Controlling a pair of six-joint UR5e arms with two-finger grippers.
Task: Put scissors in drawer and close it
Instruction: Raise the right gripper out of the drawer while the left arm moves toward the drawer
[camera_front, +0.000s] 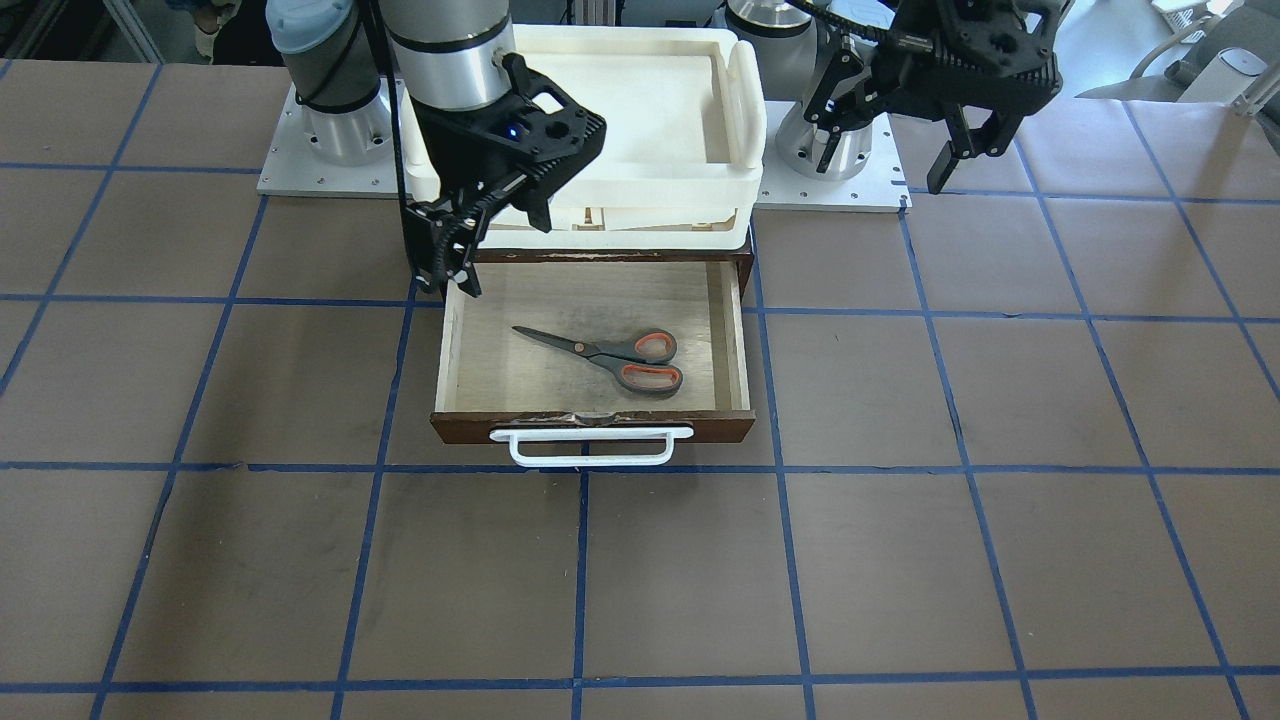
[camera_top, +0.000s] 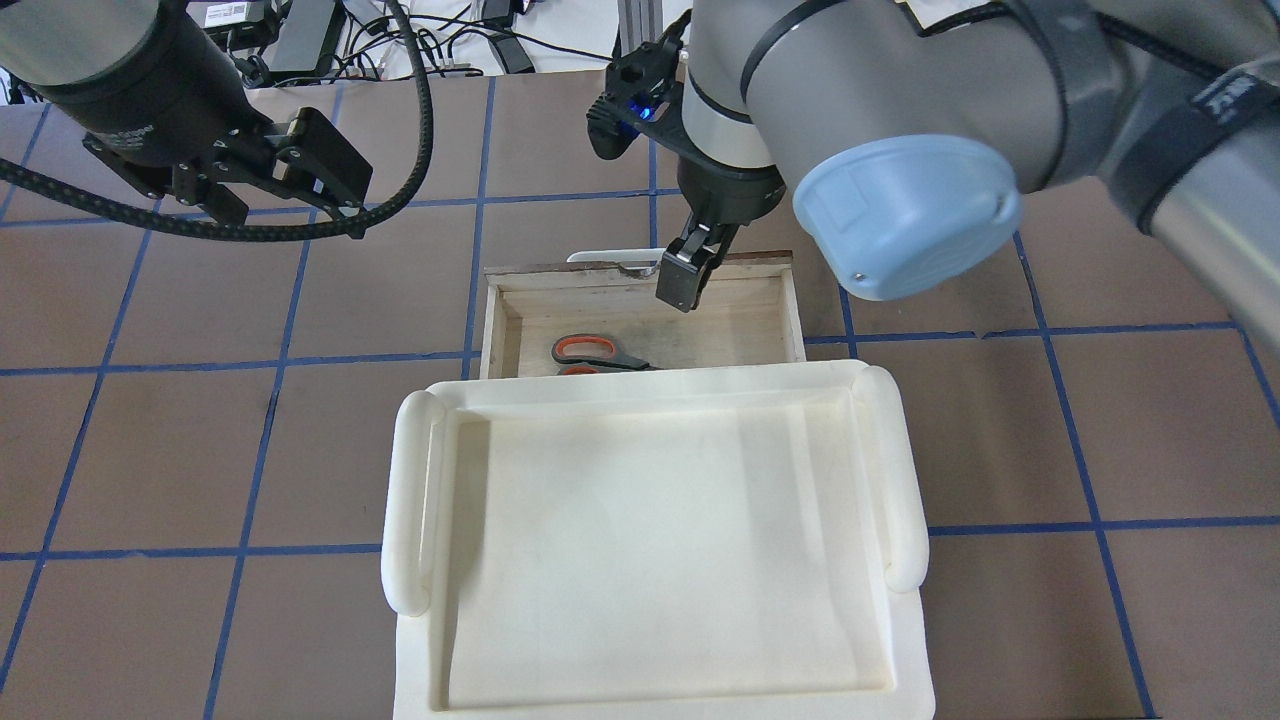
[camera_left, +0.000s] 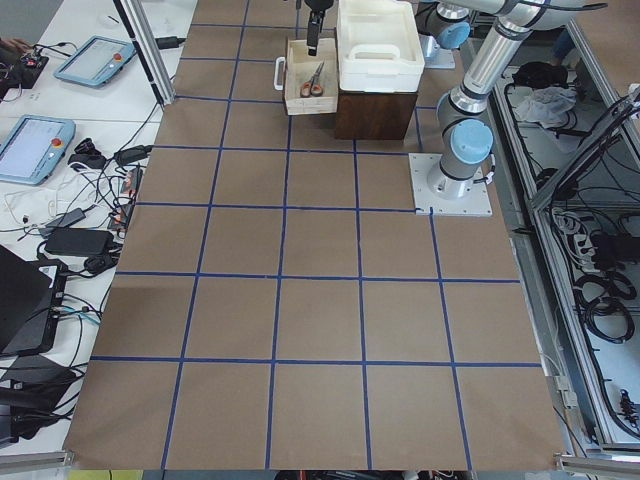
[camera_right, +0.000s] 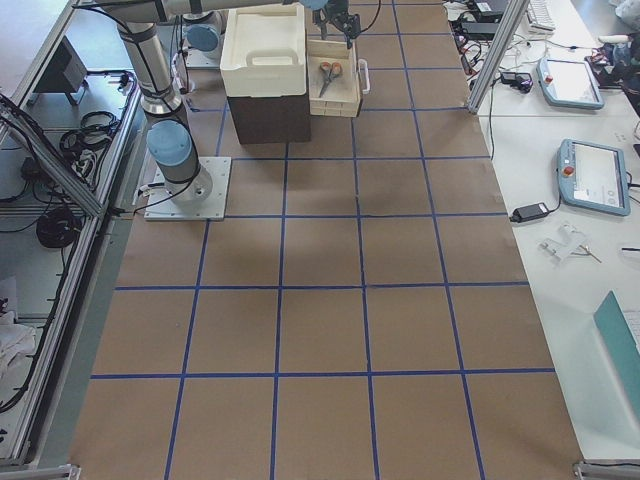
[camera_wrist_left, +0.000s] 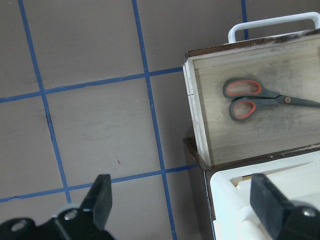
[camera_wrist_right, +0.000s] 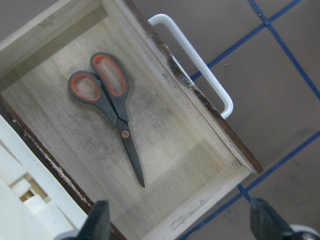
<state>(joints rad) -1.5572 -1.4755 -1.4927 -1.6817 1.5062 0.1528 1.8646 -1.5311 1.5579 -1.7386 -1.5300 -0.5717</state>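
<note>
The scissors (camera_front: 610, 357), grey with orange-red inner loops, lie flat and closed on the pale floor of the open drawer (camera_front: 600, 425). The right wrist view shows them (camera_wrist_right: 107, 95) with blades pointing into the drawer (camera_wrist_right: 200, 100). The drawer's white bar handle (camera_front: 590, 447) faces away from me. My right gripper (camera_front: 500, 245) hangs open and empty above the drawer's right side, and shows in the overhead view (camera_top: 685, 280). My left gripper (camera_front: 970, 150) is open and empty, high over the table to the left of the drawer (camera_wrist_left: 192, 110). Its view shows the scissors (camera_wrist_left: 250, 97).
A white plastic tray (camera_top: 410, 500) sits on top of the dark brown cabinet (camera_left: 375, 115) that holds the drawer, and overhangs the drawer's back part. Brown table surface with blue grid lines surrounds the cabinet. The arm bases stand on white plates (camera_front: 860, 190) beside it.
</note>
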